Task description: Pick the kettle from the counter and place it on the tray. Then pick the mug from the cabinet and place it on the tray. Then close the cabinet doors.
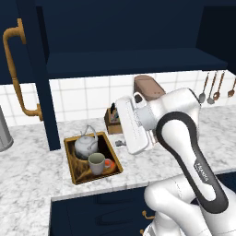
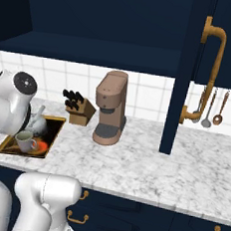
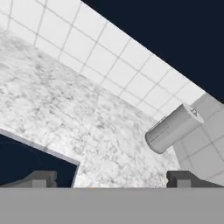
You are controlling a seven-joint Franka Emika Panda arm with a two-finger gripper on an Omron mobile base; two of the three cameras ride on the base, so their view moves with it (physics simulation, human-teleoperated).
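Kettle [image 1: 85, 146] and mug [image 1: 97, 163] inside tray [image 1: 70, 156] | pincer [image 3: 112, 178] spread wide, empty | hand view adds grey canister [image 3: 174, 128] beside tray's counter [image 3: 52, 109]

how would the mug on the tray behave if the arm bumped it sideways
The mug stands upright with a wide base, so it would probably slide before tipping. It looks like stiff ceramic, likely to chip if knocked hard. The kettle and the tray rim sit close, so it would probably stop quickly.
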